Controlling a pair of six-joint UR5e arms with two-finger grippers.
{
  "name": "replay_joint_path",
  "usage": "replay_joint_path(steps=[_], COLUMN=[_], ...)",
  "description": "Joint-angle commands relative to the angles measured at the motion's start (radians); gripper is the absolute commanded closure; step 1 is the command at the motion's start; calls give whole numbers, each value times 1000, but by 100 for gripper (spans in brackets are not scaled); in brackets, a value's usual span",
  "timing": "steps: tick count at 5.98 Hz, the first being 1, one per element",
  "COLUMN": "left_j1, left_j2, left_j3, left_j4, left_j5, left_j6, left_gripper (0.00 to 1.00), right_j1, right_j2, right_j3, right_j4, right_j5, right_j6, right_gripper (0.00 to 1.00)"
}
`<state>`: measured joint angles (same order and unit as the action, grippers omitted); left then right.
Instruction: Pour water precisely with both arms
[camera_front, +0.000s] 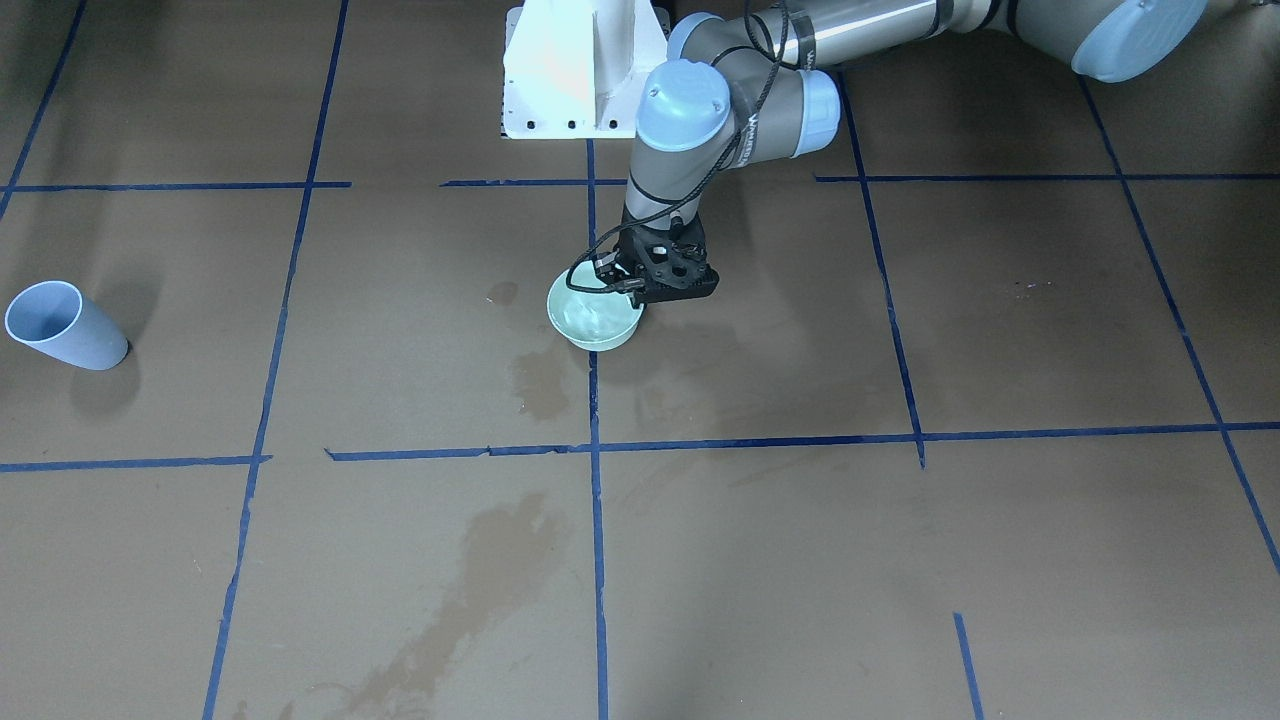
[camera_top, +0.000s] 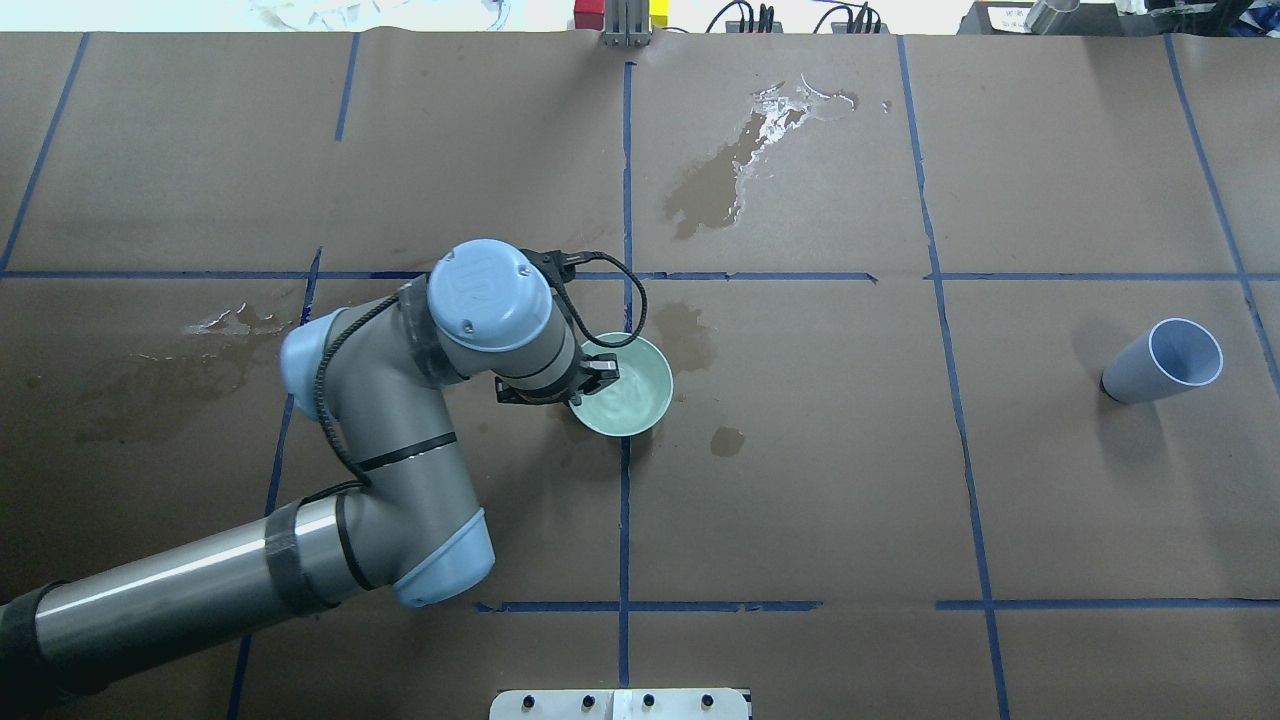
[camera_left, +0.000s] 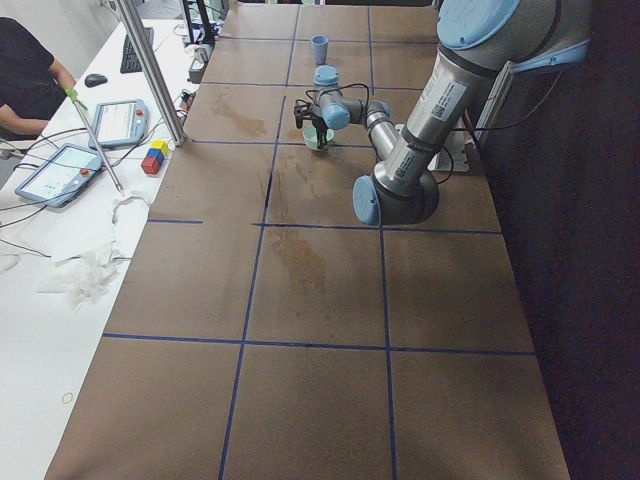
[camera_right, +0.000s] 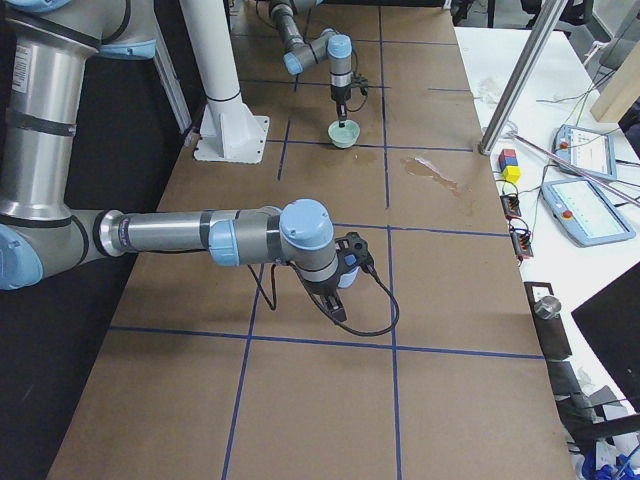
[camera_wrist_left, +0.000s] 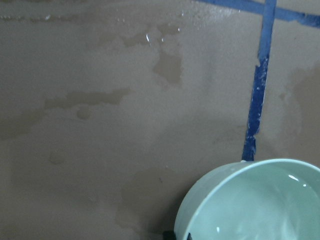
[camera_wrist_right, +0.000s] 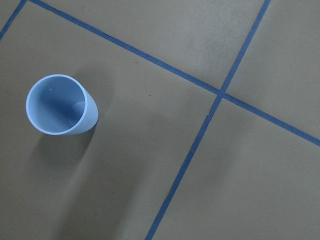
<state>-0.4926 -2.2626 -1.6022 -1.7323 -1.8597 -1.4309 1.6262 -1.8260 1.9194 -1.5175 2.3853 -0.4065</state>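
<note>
While the left gripper (camera_top: 597, 378) bites the rim of the green bowl (camera_top: 664, 400), the water (camera_top: 630, 395) lies pooled inside it.
From the left, the left arm (camera_top: 380, 440) reaches past a damp stain (camera_top: 150, 370). Its wrist hides the bowl's left edge, so the grip looks clamped rather than plainly shown. Darker blotches (camera_top: 685, 335) lie just beside the bowl. The blue cup (camera_top: 1165, 362) stands well apart at right. The right gripper (camera_right: 338, 300) shows only from the side, near that cup, but it is open.

Silver-grey tubular arms (camera_top: 200, 590); light-blue joint caps (camera_top: 490, 295); black looping cable (camera_top: 320, 385); black bands (camera_top: 400, 462)
</note>
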Motion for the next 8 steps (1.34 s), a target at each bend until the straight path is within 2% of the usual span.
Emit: replay_joint_path(steps=[1, 2, 3, 4, 6, 8], left_j1=[-23, -55, -111, -136, -203, -265], left_j2=[79, 98, 132, 180, 245, 372], left_j3=[-96, -108, -113, -113, -113, -113], left_j4=[-4, -6, -27, -100, -165, -281], left_j5=[-4, -63, -178, -215, -323, -341], left_j6=[1, 1, 15, 27, 52, 124], left_gripper=[100, 100, 100, 100, 100, 100], right_j1=[3, 3, 6, 6, 8, 6], right_j2=[1, 1, 1, 1, 2, 2], right_j3=[1, 1, 3, 3, 3, 3], right_j4=[2, 2, 2, 2, 2, 5], right_j5=[0, 0, -1, -2, -3, -5], right_j6=[0, 0, 0, 0, 0, -2], right_gripper=[0, 0, 0, 0, 0, 0])
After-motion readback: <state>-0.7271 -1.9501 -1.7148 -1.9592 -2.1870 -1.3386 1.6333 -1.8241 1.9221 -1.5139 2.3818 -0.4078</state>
